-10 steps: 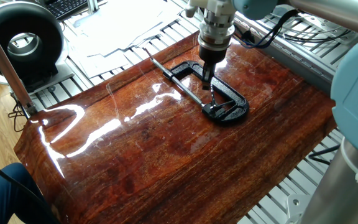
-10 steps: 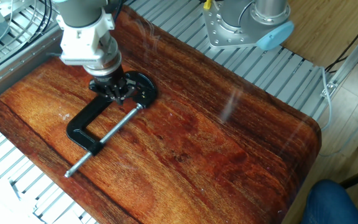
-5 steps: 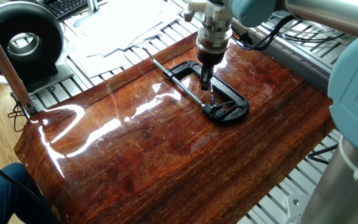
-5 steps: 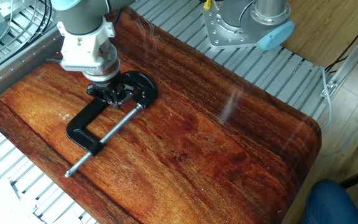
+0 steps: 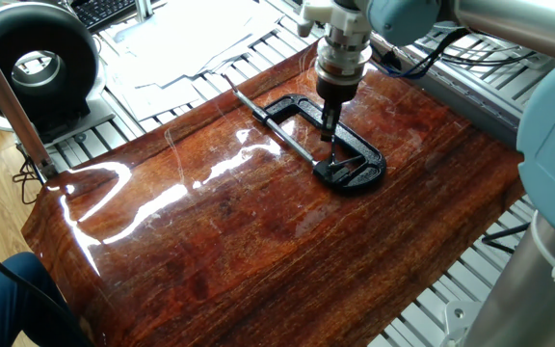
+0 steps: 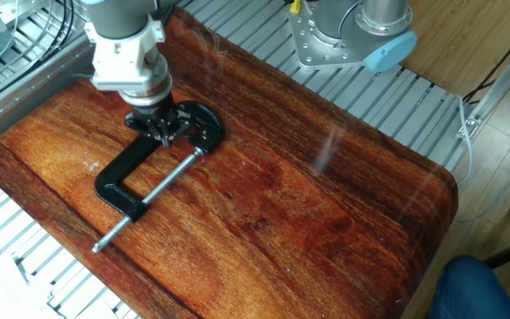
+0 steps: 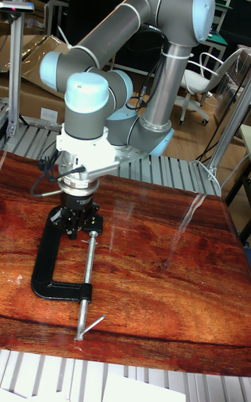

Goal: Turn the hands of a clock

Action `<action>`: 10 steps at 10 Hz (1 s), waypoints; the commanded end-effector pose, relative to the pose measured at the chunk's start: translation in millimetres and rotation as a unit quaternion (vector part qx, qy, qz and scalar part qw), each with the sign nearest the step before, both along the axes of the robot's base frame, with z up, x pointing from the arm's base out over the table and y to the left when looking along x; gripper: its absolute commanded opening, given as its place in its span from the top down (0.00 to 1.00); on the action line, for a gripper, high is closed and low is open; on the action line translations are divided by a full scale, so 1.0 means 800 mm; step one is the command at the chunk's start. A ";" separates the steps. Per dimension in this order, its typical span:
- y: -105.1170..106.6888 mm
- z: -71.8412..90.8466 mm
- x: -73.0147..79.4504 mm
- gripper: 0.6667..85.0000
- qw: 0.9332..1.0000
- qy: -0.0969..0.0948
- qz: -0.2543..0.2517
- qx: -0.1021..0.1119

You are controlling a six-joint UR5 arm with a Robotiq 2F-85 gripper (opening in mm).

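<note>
A black C-clamp (image 5: 359, 154) lies on the glossy wooden table (image 5: 258, 241), its long screw pointing toward the papers. My gripper (image 5: 328, 130) points straight down into the clamp's jaw, fingertips close together just above the table. From the other side the gripper (image 6: 161, 133) stands at the clamp's (image 6: 118, 182) rounded end. In the tall view the gripper (image 7: 75, 229) sits over the top of the clamp (image 7: 43, 262). The clamp's jaw is in view beside the fingers; they do not hold it.
A black round device (image 5: 37, 63) and loose papers (image 5: 191, 39) lie beyond the table's far-left edge. Ribbed aluminium rails (image 6: 370, 106) surround the wood. The arm's base (image 6: 352, 35) stands at one side. A person's blue-clad knee (image 6: 485, 288) is near one corner.
The gripper has shifted slightly sideways over the clamp's jaw, first one way and then back, staying low. The clamp has not moved.
</note>
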State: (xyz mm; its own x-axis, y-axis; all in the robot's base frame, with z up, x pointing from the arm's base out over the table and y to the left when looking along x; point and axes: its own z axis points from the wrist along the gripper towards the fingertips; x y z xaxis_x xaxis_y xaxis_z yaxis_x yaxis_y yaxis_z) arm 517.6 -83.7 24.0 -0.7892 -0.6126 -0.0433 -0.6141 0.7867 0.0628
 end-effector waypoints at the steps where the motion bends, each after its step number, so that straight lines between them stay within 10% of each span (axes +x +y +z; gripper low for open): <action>1: -0.006 0.003 -0.019 1.00 1.000 0.000 0.007 0.010; 10: -0.007 0.011 -0.050 1.00 1.000 0.009 0.000 0.022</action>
State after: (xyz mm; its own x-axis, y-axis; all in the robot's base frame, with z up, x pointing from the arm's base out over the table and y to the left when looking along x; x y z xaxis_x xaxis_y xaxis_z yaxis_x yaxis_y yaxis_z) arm 480.3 -90.6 30.8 -0.7830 -0.6202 -0.0472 -0.6215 0.7770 0.1000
